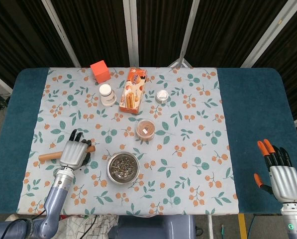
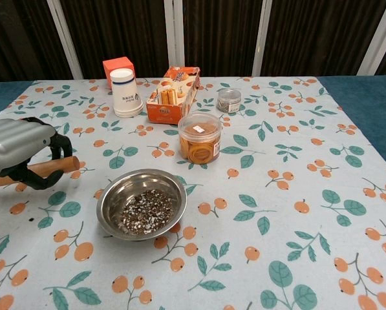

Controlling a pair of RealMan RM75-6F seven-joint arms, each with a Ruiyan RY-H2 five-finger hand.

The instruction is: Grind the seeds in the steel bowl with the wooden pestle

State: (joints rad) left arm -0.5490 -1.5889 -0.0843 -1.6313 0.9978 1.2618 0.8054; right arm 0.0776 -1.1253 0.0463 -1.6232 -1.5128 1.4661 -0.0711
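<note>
The steel bowl with dark and pale seeds stands on the flowered cloth near the front middle. To its left my left hand grips the wooden pestle, fingers curled around its shaft. The pestle is lifted off the cloth and tilted, its right end higher and pointing towards the bowl. My right hand hangs open over the table's right front corner, holding nothing; the chest view does not show it.
Behind the bowl stands a clear jar of orange snacks. Further back are a white cup, an open biscuit box, a small lidded tin and an orange cube. Blue table lies bare on the right.
</note>
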